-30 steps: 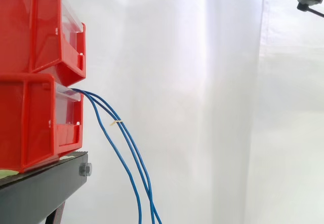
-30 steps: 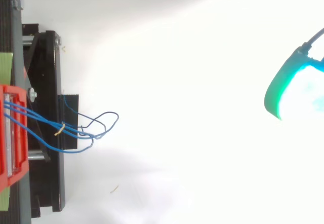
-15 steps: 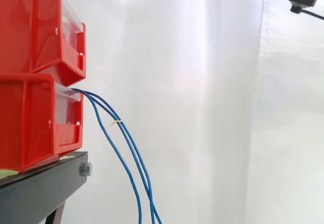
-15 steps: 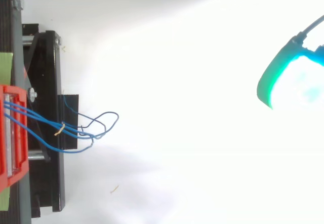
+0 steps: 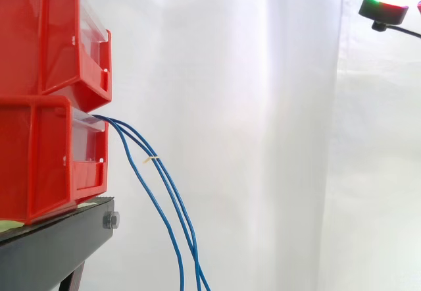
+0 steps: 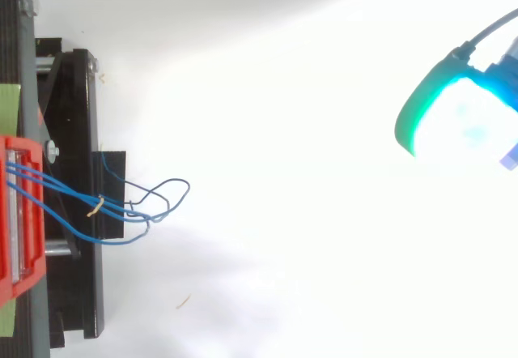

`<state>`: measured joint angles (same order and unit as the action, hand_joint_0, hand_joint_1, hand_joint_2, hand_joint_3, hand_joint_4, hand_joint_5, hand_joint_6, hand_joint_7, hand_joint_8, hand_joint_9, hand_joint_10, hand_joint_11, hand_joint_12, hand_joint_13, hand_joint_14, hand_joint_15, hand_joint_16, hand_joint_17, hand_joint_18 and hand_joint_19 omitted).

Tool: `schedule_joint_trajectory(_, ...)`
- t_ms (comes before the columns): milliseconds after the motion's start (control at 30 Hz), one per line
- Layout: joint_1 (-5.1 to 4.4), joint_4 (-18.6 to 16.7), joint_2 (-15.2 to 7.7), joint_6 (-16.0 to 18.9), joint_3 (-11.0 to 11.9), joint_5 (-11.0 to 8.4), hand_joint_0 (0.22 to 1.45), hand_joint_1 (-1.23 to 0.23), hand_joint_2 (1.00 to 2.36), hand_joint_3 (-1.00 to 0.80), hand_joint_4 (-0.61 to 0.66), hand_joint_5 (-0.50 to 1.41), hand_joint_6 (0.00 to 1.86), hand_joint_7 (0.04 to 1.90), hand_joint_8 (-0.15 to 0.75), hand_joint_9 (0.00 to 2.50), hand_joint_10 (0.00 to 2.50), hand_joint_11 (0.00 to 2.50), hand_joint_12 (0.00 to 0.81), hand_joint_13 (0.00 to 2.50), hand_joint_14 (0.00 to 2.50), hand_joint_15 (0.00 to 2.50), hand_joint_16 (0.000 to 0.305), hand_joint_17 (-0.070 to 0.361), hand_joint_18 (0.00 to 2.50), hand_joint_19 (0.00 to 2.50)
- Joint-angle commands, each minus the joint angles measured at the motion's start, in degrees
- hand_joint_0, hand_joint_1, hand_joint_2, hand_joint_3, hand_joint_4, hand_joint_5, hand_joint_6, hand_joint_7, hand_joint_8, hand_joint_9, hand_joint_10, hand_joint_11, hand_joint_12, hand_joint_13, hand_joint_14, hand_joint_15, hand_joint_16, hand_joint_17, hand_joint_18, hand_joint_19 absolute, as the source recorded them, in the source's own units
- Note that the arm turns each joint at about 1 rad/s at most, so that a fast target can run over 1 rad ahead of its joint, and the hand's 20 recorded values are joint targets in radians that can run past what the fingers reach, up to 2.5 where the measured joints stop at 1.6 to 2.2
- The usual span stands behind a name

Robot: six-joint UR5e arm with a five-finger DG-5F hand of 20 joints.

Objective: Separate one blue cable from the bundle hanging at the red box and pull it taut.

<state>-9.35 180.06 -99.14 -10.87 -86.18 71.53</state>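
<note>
Side view puts my hand [image 5: 383,9] high in the upper right corner, well apart from the work, with a green and red glow along its edge. From the little that shows I cannot tell whether it is spread or closed. In the top view my hand [image 6: 453,123] sits at the right edge, glowing cyan-white with a green rim, and bare white ground lies between it and the work on the left. The blue cables [image 5: 164,199] come out of the front of the lower red bin [image 5: 39,159], which sits under the upper red bin [image 5: 46,34] on the black stand [image 5: 52,251]. They droop down and to the right in front of the white curtain [image 5: 263,139] and leave the view at the bottom. A pale tie [image 5: 152,158] binds them just below the bin's front. From above, the cables cross the stand and end in loose loops just past its right edge.
</note>
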Motion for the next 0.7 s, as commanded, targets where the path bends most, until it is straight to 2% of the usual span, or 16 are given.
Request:
schedule_joint_trajectory(0, -0.40, -3.2, 0.0, -0.2, -0.8, -1.66, 0.56, -0.65, 1.00, -0.50, 0.22, -0.18, 0.50, 0.76, 0.317, 0.84, 0.01, 0.34, 0.318, 0.77, 0.01, 0.25, 0.031, 0.069, 0.64, 0.28)
schedule_joint_trajectory(167, -0.75, -3.1, -0.2, -0.8, -0.8, -2.80, 0.56, -0.65, 1.00, -0.50, 0.22, -0.18, 0.50, 0.77, 0.319, 0.84, 0.01, 0.35, 0.318, 0.78, 0.01, 0.26, 0.031, 0.069, 0.64, 0.29)
schedule_joint_trajectory(333, -0.84, -2.7, -2.4, -0.4, -0.8, -2.71, 0.56, -0.65, 1.00, -0.50, 0.22, -0.18, 0.50, 0.77, 0.315, 0.84, 0.01, 0.35, 0.320, 0.78, 0.01, 0.26, 0.031, 0.070, 0.64, 0.30)
schedule_joint_trajectory(400, -0.84, -2.8, -2.5, 0.1, -0.8, -2.71, 0.56, -0.65, 1.00, -0.50, 0.22, -0.18, 0.50, 0.77, 0.318, 0.84, 0.01, 0.34, 0.319, 0.79, 0.01, 0.27, 0.031, 0.070, 0.64, 0.30)
schedule_joint_trajectory(667, -0.84, -6.3, -5.7, 0.9, -0.8, -2.71, 0.57, -0.65, 1.00, -0.50, 0.22, -0.18, 0.50, 0.76, 0.317, 0.85, 0.01, 0.35, 0.326, 0.79, 0.01, 0.28, 0.031, 0.071, 0.65, 0.31)
